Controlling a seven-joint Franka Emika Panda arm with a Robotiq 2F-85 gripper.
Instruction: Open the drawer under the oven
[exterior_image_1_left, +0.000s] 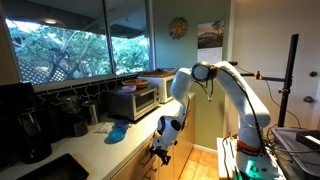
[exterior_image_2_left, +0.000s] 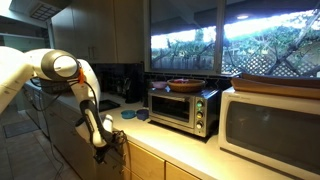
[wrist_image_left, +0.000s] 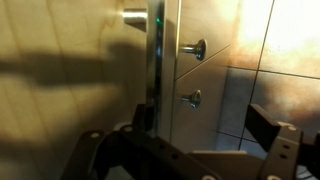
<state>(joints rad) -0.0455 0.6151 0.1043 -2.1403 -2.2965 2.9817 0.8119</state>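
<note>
The silver toaster oven (exterior_image_1_left: 135, 100) with its dark glass door stands on the counter and shows in both exterior views (exterior_image_2_left: 183, 108). Below the counter edge is the tan wood drawer front (exterior_image_2_left: 143, 160). In the wrist view its slim metal bar handle (wrist_image_left: 153, 60) runs vertically in the picture. My gripper (wrist_image_left: 180, 140) is open just in front of the drawer front. The bar lies between the two spread fingers, closer to the left one, and neither finger touches it. The gripper hangs below the counter edge in both exterior views (exterior_image_1_left: 160, 150) (exterior_image_2_left: 102, 148).
A black coffee maker (exterior_image_1_left: 30, 125) and blue dishes (exterior_image_1_left: 118, 132) are on the counter. A large microwave (exterior_image_2_left: 270, 125) stands beside the oven. Two round cabinet knobs (wrist_image_left: 195, 48) (wrist_image_left: 190, 98) sit next to the handle. A tiled floor (wrist_image_left: 240, 100) lies below.
</note>
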